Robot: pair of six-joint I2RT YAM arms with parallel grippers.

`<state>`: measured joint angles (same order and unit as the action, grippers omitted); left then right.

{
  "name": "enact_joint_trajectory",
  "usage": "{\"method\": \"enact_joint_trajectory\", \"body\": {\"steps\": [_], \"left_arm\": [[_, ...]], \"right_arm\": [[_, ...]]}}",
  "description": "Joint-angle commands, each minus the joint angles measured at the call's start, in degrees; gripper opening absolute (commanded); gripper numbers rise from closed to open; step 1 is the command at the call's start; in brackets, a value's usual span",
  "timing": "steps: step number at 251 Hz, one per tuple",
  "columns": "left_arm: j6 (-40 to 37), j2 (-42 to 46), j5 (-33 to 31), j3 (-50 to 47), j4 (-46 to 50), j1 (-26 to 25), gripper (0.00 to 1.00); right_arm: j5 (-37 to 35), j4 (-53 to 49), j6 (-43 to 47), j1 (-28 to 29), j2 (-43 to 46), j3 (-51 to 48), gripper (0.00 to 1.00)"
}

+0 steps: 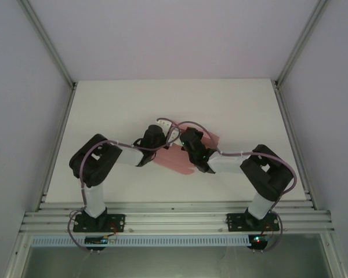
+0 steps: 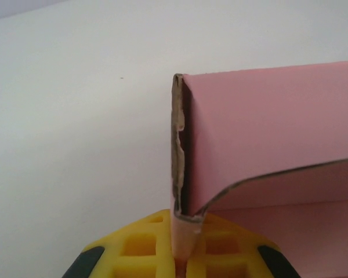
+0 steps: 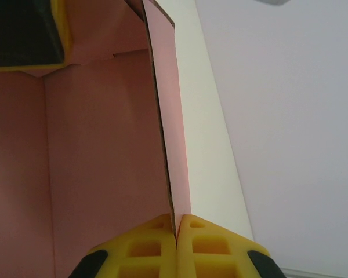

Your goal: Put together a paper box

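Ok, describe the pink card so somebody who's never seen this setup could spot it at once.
Start at the white table, then go to its middle, where the black left arm and right arm meet. The paper box is the part-folded card between them, with the left gripper and the right gripper each pinching an edge. It is the only pink thing there.

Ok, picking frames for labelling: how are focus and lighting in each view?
Top external: even, glare-free light, paper box partly hidden by arms. Left wrist: box's frayed edge sharp, left end effector slightly soft. Right wrist: right end effector and box evenly lit, no glare.
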<state>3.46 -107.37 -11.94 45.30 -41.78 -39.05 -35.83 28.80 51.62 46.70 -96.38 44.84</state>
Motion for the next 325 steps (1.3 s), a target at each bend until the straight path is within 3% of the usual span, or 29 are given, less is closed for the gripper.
{"method": "enact_joint_trajectory", "body": {"steps": [1, 25, 63, 99, 127, 173, 196, 209, 220, 256, 267, 297, 325], "left_arm": [[-2.28, -1.17, -13.53, -1.97, -4.07, 1.33, 0.11], [-2.17, 0.93, -3.60, -2.05, -2.67, 1.54, 0.24], [-2.48, 0.46, 3.63, 0.06, -0.69, 1.72, 0.25], [-2.04, -0.89, 2.50, 2.75, 2.29, 1.77, 0.24], [-1.15, -1.00, 0.49, 3.29, 3.13, 1.78, 0.00], [-0.84, -0.75, -5.90, 0.71, -2.00, 1.64, 0.00], [-0.15, 0.32, -3.49, -0.03, -2.02, 1.63, 0.00], [0.53, 1.46, -2.35, -0.19, -1.37, 1.52, 0.00], [1.51, 2.63, -2.22, -0.68, -1.21, 1.43, 0.00], [4.81, 7.98, -3.71, -2.88, -0.15, 1.44, 0.00], [5.66, 9.57, -4.30, -2.98, 1.73, 1.43, 0.00], [7.49, 13.36, -6.22, -3.81, 5.76, 1.54, 0.00], [8.70, 15.88, -5.41, -4.73, 8.23, 1.44, 0.00]], "right_arm": [[4.16, -5.54, -4.59, 0.68, 0.94, -0.07, 0.00], [4.66, -5.77, -4.67, 0.66, 1.15, 0.11, 0.00], [6.77, -6.30, -5.56, 0.59, 1.45, 0.27, 0.00], [8.25, -6.92, -5.69, 0.48, 1.46, 0.26, 0.00], [7.91, -8.00, -5.91, 0.33, 1.15, 0.63, 0.00], [7.77, -7.49, -8.59, -0.29, 1.76, 0.45, 0.00], [7.80, -7.23, -11.27, -0.65, 2.96, 0.42, 0.20], [7.34, -6.70, -12.33, -0.64, 4.22, 0.21, 0.40], [7.31, -6.03, -13.53, -0.71, 5.81, -0.19, 0.49], [10.68, -6.55, -18.14, -0.74, 14.74, -3.11, 0.83], [12.35, -7.26, -20.32, -0.84, 18.29, -4.32, 0.99], [16.49, -10.02, -27.63, -2.05, 28.79, -6.82, 0.99], [15.30, -15.91, -37.87, -4.52, 36.33, -5.16, 1.00]]}}
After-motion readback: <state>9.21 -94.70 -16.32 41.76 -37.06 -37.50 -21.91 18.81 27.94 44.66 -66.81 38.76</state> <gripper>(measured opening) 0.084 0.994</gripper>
